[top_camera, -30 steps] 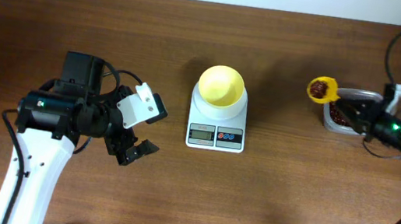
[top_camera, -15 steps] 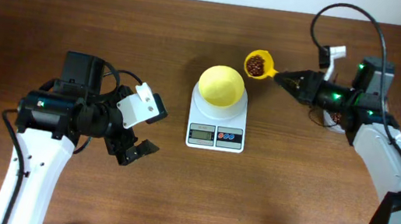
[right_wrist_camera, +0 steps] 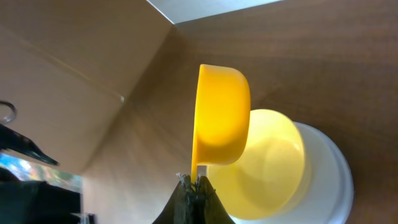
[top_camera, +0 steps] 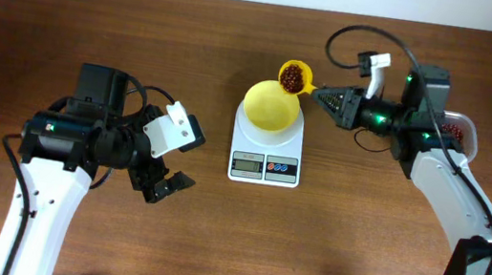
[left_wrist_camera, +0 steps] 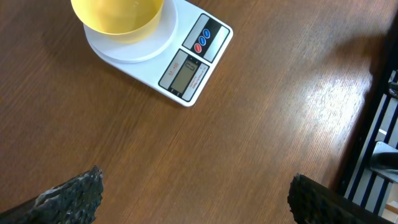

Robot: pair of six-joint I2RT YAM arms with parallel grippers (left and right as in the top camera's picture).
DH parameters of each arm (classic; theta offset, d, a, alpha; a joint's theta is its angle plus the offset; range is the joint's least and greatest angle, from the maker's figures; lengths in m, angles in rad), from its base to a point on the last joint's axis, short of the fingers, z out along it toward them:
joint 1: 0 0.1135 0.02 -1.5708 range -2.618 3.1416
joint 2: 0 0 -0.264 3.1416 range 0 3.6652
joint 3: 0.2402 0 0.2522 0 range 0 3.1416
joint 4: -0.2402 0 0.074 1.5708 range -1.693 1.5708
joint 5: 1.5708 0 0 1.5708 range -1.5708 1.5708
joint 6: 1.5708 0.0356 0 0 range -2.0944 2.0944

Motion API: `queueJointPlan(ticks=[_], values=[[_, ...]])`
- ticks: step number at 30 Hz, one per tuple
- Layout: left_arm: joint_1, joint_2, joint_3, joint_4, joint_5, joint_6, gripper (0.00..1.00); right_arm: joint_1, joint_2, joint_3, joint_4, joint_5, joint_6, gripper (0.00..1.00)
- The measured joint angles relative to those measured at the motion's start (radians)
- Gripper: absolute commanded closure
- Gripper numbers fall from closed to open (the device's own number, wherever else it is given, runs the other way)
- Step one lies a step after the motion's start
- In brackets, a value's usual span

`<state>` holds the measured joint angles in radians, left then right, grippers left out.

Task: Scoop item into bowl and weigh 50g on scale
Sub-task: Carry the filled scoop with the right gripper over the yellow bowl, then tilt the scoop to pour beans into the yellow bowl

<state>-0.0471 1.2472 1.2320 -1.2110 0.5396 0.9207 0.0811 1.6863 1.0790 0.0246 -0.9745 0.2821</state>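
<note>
A pale yellow bowl [top_camera: 272,105] sits on the white scale [top_camera: 265,162]; both also show in the left wrist view, bowl [left_wrist_camera: 118,15] and scale [left_wrist_camera: 186,62]. My right gripper [top_camera: 322,94] is shut on the handle of a bright yellow scoop [top_camera: 294,76] holding red-brown beans [top_camera: 291,76], held just above the bowl's far right rim. In the right wrist view the scoop [right_wrist_camera: 221,115] hangs over the bowl [right_wrist_camera: 270,162], gripper [right_wrist_camera: 195,182] pinching its handle. My left gripper [top_camera: 165,186] is open and empty, left of the scale, above bare table [left_wrist_camera: 193,186].
A clear tub [top_camera: 457,132] with more beans stands at the right, mostly hidden behind my right arm. The dark wood table's far edge runs along the top of the overhead view.
My right gripper has carried the filled scoop leftward from the tub to just over the bowl's rim. The left arm has not moved.
</note>
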Motion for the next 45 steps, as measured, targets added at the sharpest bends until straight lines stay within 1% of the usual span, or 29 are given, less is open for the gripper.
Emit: queueJointPlan(ticks=[3, 7, 16, 25, 28, 30, 32, 37, 39, 45], values=[[0.0, 0.0, 0.0, 0.0, 0.0, 0.0, 0.01, 0.021, 0.0, 0.0, -0.002, 0.043, -0.089, 0.96], [0.0, 0.0, 0.0, 0.0, 0.0, 0.0, 0.01, 0.024, 0.0, 0.0, -0.013, 0.103, -0.167, 0.96], [0.0, 0.0, 0.0, 0.0, 0.0, 0.0, 0.01, 0.031, 0.0, 0.0, -0.051, 0.122, -0.361, 0.96], [0.0, 0.0, 0.0, 0.0, 0.0, 0.0, 0.01, 0.063, 0.0, 0.0, -0.048, 0.114, -0.444, 0.96], [0.0, 0.0, 0.0, 0.0, 0.0, 0.0, 0.01, 0.063, 0.0, 0.0, -0.051, 0.129, -0.45, 0.96], [0.0, 0.0, 0.0, 0.0, 0.0, 0.0, 0.01, 0.063, 0.0, 0.0, -0.008, 0.093, -0.451, 0.96], [0.0, 0.0, 0.0, 0.0, 0.0, 0.0, 0.01, 0.064, 0.001, 0.0, -0.053, 0.14, -0.454, 0.96], [0.0, 0.0, 0.0, 0.0, 0.0, 0.0, 0.01, 0.064, 0.002, 0.0, -0.089, 0.215, -0.461, 0.96], [0.0, 0.0, 0.0, 0.0, 0.0, 0.0, 0.01, 0.064, 0.002, 0.0, -0.048, 0.194, -0.465, 0.96], [0.0, 0.0, 0.0, 0.0, 0.0, 0.0, 0.01, 0.064, 0.002, 0.0, -0.043, 0.2, -0.465, 0.96]])
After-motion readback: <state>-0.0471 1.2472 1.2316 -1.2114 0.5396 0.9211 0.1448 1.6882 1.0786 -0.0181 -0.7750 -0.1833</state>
